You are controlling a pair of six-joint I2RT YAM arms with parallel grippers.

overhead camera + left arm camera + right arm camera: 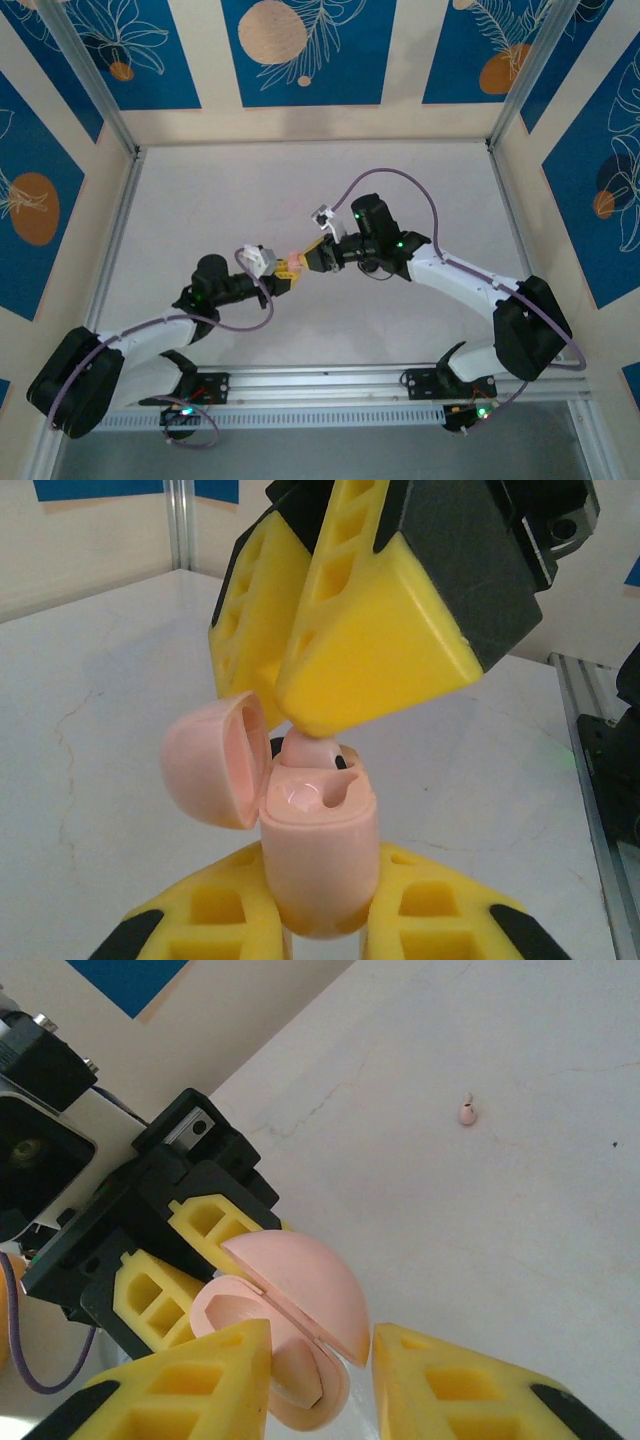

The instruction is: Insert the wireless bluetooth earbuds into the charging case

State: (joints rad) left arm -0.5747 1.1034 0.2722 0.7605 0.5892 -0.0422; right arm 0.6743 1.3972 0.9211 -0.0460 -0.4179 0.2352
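Jaws of the left gripper (320, 905) clamp the open charging case (318, 850) upright so the right gripper (288, 712), jaws partly apart, grip unclear, can seat one earbud (312, 750); the other earbud (465, 1112) lies on the table (530, 1260).

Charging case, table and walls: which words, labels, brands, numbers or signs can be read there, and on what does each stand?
None: no text can be read.
The pink charging case is plain, the white table is unmarked, and the blue wall panels carry only leaf and circle drawings.
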